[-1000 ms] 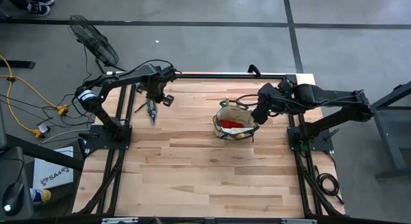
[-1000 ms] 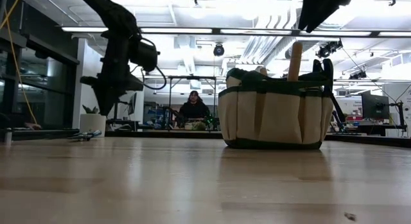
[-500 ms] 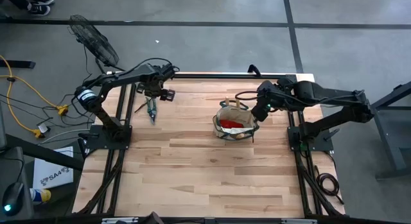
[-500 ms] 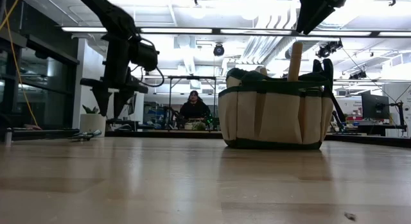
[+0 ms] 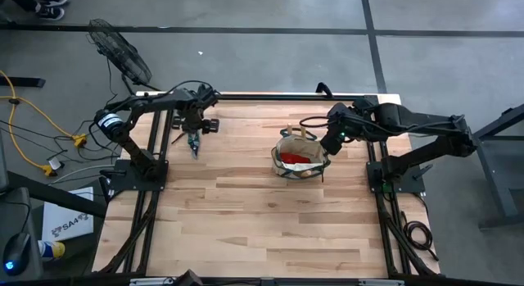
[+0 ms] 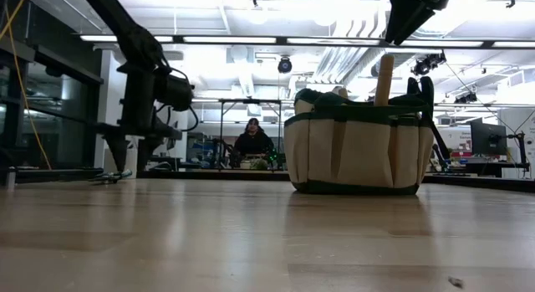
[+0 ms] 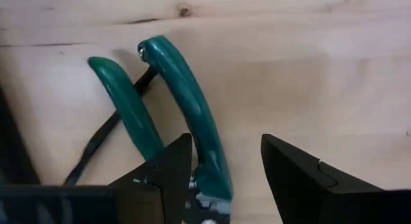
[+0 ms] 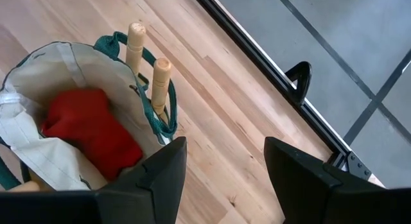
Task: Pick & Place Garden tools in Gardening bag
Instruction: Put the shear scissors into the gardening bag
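Note:
A pair of pruning shears (image 7: 186,115) with dark-green handles lies flat on the wooden table at the far left (image 5: 195,143). My left gripper (image 7: 225,166) hangs open just above it, pointing straight down, with one handle between the fingers. In the low view my left gripper's (image 6: 131,158) tips stand a little above the shears (image 6: 113,176). The tan gardening bag (image 5: 299,155) stands at the far right of centre. It holds a red glove (image 8: 90,131) and three wood-handled tools (image 8: 160,73). My right gripper (image 8: 225,166) waits open above the bag's far right side.
A thin black strap (image 7: 96,147) lies beside the shears' handles. The table's black frame rail (image 8: 270,76) runs along the far edge behind the bag. The near half of the table (image 5: 262,229) is bare wood. A person (image 6: 251,141) sits in the room beyond the table.
My left gripper has opened, rolled about its own axis and sunk toward the shears on the table. The shears and the bag have stayed where they were.

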{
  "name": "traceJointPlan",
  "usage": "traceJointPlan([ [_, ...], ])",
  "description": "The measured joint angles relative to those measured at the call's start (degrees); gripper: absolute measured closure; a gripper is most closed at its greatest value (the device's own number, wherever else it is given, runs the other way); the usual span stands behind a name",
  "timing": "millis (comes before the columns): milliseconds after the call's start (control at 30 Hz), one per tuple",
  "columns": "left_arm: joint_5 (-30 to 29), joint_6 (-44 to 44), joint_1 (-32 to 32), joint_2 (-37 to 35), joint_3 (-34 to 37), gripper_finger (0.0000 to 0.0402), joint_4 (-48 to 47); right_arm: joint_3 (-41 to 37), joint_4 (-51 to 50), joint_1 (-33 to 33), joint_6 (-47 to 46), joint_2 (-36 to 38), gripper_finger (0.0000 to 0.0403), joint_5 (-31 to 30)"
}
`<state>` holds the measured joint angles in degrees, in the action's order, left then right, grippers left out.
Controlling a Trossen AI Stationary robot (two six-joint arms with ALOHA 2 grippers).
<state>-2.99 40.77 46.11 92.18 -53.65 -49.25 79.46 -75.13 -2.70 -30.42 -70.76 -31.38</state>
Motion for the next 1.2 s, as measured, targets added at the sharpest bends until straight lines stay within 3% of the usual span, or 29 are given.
traceJointPlan([
  [467, 2.49, 1.86, 0.02, -0.26, 5.65, 0.0227, 5.59, 0.00, 0.60, 0.00, 0.53, 0.00, 0.0202, 0.00],
  [900, 2.93, -0.25, -0.02, -0.15, 6.04, 0.0346, 6.28, 0.00, 0.88, 0.00, 0.16, 0.00, 0.0202, 0.00],
  [1200, 6.59, -9.58, 0.06, -0.54, 5.76, 0.0349, 6.11, 0.00, 0.87, 0.00, 0.11, 0.00, 0.0202, 0.04],
])
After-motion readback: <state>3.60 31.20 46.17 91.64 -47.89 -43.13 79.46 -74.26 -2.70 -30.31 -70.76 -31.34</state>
